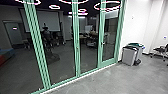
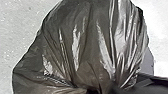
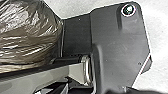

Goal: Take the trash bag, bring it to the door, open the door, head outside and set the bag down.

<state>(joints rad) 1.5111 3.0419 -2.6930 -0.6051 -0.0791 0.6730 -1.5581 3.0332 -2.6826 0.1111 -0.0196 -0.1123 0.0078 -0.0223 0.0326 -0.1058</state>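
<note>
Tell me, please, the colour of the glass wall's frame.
The frame is light green, clearest in the head view.

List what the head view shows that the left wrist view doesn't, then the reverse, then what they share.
Head view: a green-framed glass wall, a grey bin near a white wall, and an office chair.

Left wrist view: the dark, glossy trash bag up close, its plastic drawn into creases.

Both: the floor, grey in the head view and paler around the bag in the wrist view.
</note>
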